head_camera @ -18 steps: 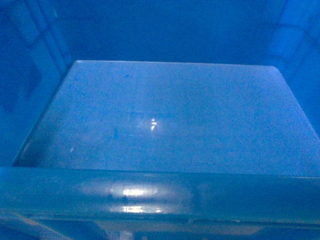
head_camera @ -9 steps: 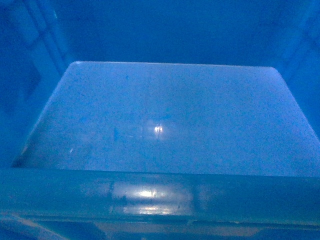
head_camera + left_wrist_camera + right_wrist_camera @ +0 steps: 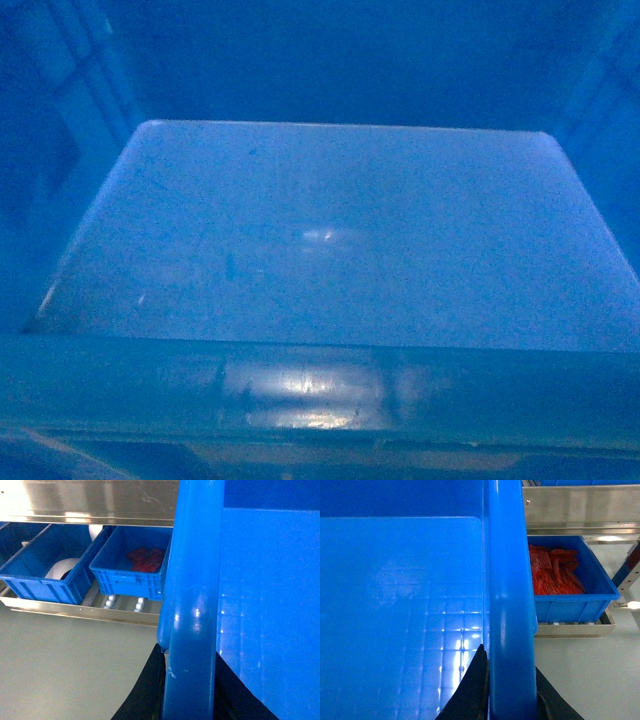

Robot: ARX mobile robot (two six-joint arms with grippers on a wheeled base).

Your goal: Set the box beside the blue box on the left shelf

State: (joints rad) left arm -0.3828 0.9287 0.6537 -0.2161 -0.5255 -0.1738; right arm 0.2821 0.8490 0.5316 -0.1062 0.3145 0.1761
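Observation:
The box [image 3: 330,240] fills the head view; its smooth floor, walls and near rim show there. My left gripper [image 3: 190,654] is shut on the box's left rim [image 3: 192,595], one black finger on each side. My right gripper [image 3: 509,659] is shut on the right rim [image 3: 507,590] in the same way. In the left wrist view, the left shelf [image 3: 80,611], with white rollers [image 3: 122,601], lies ahead and below. A blue box [image 3: 132,575] with red contents stands on it. The held box hangs above the floor, apart from the shelf.
A second blue box [image 3: 45,575] holding a white roll sits left of the first one. A steel shelf level [image 3: 90,500] runs just above both. The right wrist view shows a blue box of red items [image 3: 570,590] on a rack [image 3: 572,628], and grey floor [image 3: 580,680].
The glare spot on the box floor has drifted slightly right and spread. The box has barely shifted in the head view; both grips look unchanged.

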